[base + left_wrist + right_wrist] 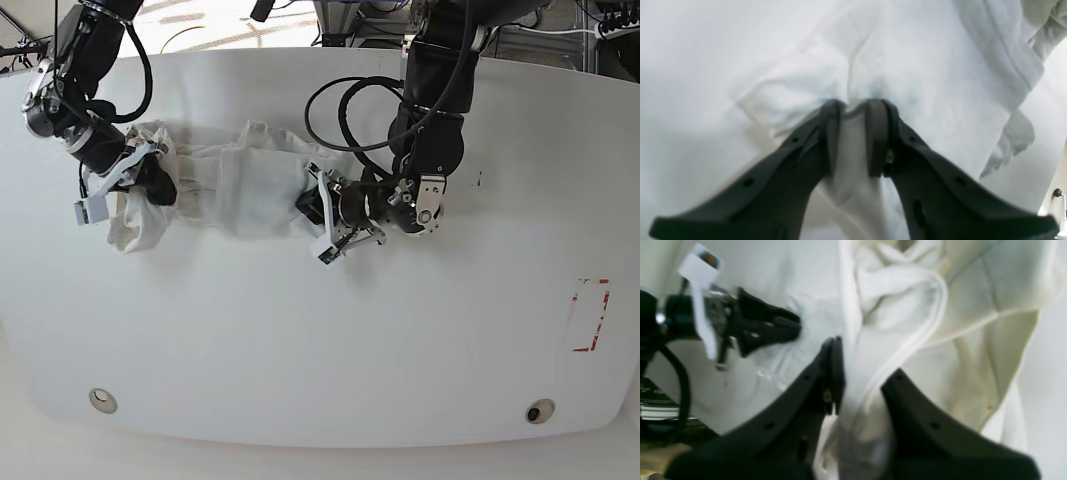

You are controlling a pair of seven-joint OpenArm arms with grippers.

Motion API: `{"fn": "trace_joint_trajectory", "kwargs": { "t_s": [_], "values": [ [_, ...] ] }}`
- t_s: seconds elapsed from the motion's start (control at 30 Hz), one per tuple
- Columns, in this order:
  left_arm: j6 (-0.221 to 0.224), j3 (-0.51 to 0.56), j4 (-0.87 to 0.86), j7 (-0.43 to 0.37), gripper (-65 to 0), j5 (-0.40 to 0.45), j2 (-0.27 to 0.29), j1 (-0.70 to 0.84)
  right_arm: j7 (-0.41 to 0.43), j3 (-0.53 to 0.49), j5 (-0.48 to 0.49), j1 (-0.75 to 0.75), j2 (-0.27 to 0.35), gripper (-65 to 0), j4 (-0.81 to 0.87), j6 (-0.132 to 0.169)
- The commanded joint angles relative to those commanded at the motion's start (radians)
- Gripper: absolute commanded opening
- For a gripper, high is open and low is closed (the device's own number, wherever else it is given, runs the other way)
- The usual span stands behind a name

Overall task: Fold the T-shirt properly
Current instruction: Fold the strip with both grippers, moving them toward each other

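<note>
White cloth is sitting between the dark fingers of the left gripper [853, 110], and the two fingers are pressing a small fold of it, close together with only the cloth in the gap. In the base view this gripper [312, 207] is lying low at the right end of the T-shirt [240, 190], touching it. The right gripper [862, 373] is also squeezing the T-shirt, with a thick bunch of white cloth and a rolled hem running up between its fingers. In the base view that gripper [158, 185] is sitting at the left end of the shirt, where the cloth is bunching up in a lump. The T-shirt is stretching in a long, wrinkled band between the two grippers, in the upper left part of the table [330, 350]. No print is showing on it from here. The table is white and smooth with rounded corners. A red mark [592, 315] is showing near its right edge, well apart from the shirt, and two small round spots [101, 400] are sitting near the front edge, one on each side. Black cables [345, 115] are looping over the table beside the left arm. Behind the table, at the top of the picture, bits of metal frame and floor are showing, but they are too small to tell more.
</note>
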Motion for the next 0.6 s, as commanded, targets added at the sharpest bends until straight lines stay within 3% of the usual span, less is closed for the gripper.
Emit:
{"fn": "trace_joint_trajectory", "kwargs": {
  "t_s": [0.1,0.2,0.37,0.6],
  "values": [
    [0.000,0.028,0.000,-0.002,-52.4,-0.002,0.000,0.000,0.000,-0.043,-0.002,0.008,-0.041,-65.0,0.002,0.034],
    [0.000,0.032,0.003,-0.002,-52.4,-0.002,0.000,-0.002,0.002,-0.091,-0.017,0.041,-0.074,-65.0,-0.021,0.034],
    [0.000,0.028,0.000,-0.003,-52.4,-0.002,0.000,-0.003,0.002,-0.149,-0.146,0.080,-0.144,-65.0,-0.031,0.041],
    [0.000,0.028,0.002,-0.015,-52.4,-0.002,0.000,-0.005,0.002,-0.258,-0.279,0.110,-0.184,-63.9,-0.031,0.041]
  ]
}}
